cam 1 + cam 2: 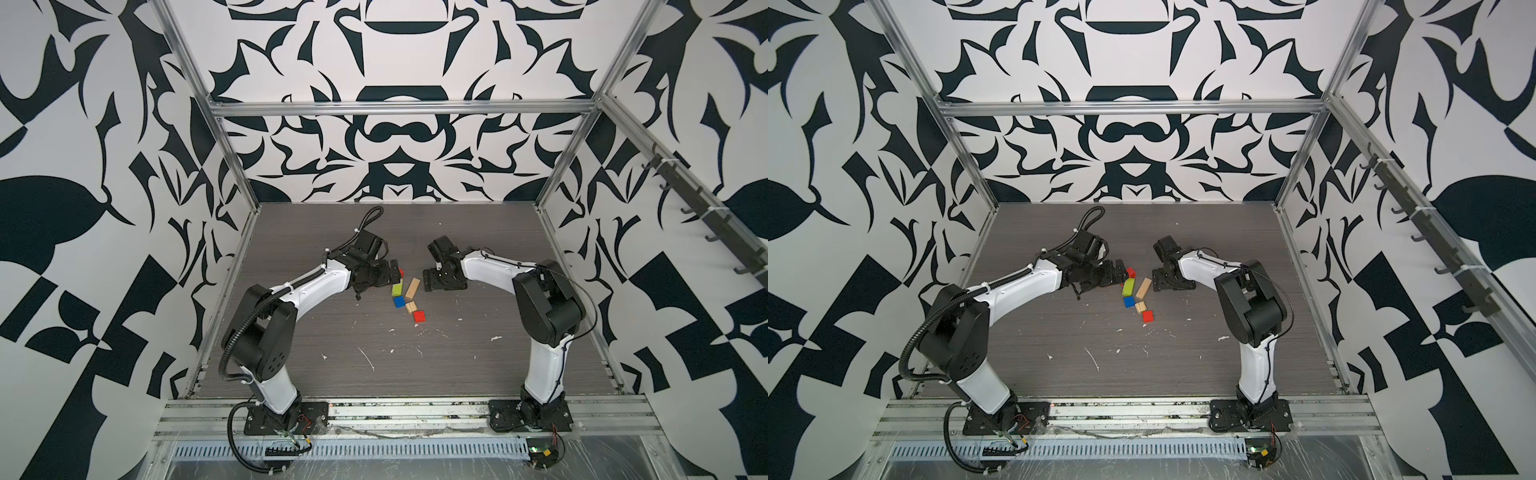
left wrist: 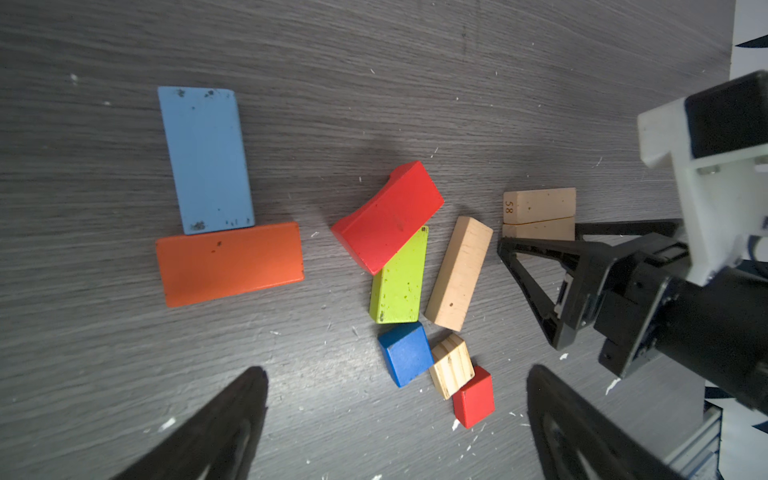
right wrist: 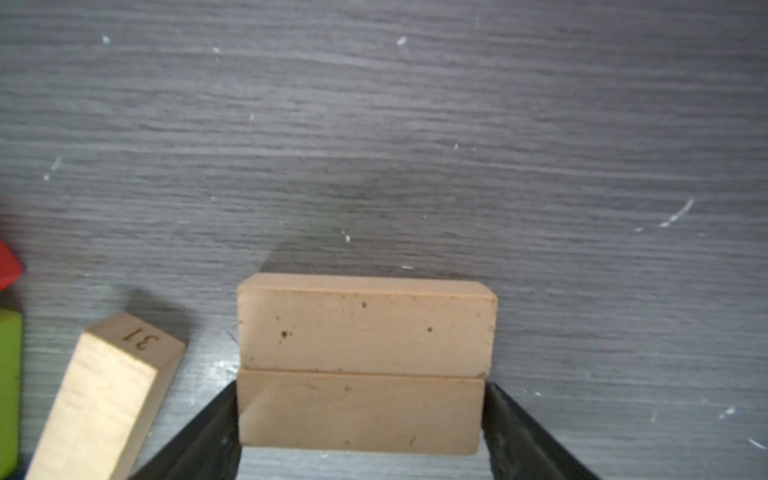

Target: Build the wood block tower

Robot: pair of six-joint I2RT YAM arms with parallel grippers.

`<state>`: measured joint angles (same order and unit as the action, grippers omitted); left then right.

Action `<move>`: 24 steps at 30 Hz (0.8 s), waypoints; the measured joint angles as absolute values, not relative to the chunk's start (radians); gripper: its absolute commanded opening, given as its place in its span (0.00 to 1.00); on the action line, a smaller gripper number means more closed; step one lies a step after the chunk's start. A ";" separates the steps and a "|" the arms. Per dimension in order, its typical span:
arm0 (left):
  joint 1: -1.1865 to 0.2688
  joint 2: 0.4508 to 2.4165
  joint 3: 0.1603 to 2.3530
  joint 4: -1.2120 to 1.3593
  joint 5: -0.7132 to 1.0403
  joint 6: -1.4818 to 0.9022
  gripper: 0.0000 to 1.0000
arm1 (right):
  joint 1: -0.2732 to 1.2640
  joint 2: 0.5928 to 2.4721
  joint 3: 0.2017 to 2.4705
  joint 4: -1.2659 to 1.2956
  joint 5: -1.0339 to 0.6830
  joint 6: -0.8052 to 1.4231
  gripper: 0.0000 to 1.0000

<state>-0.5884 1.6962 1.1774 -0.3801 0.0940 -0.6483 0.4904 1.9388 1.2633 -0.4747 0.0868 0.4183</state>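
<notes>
The wood blocks lie loose on the dark table. In the left wrist view I see a light blue plank (image 2: 205, 160) touching an orange plank (image 2: 230, 264). A red block (image 2: 388, 216) leans on a lime green plank (image 2: 399, 291), beside a tan plank (image 2: 459, 272). Near them sit a blue cube (image 2: 405, 353), a striped tan cube (image 2: 451, 365) and a red cube (image 2: 473, 397). Two more tan planks (image 3: 368, 332) lie side by side, touching. My right gripper (image 3: 360, 415) is open, its fingers flanking the ends of the nearer one (image 3: 359, 411). My left gripper (image 2: 397, 374) hangs open and empty above the cubes.
In both top views the two arms meet over the block cluster (image 1: 409, 297) at mid table, and they hide the light blue, orange and paired tan planks. Patterned walls and an aluminium frame (image 1: 399, 109) enclose the table. White flecks (image 1: 368, 359) dot its front half.
</notes>
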 measured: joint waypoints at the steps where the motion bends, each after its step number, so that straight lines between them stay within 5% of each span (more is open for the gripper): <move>1: -0.588 1.696 1.178 -0.380 0.094 -0.648 0.99 | 0.490 1.938 1.264 -0.475 0.086 0.418 0.96; 24: -0.564 1.696 1.175 -0.339 0.147 -0.672 0.99 | 0.507 1.788 1.349 -0.610 -0.015 0.167 0.97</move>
<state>-0.5636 1.6962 1.1748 -0.3389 0.1474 -0.6724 0.5072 1.7882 1.3487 -0.6102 -0.0147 0.1669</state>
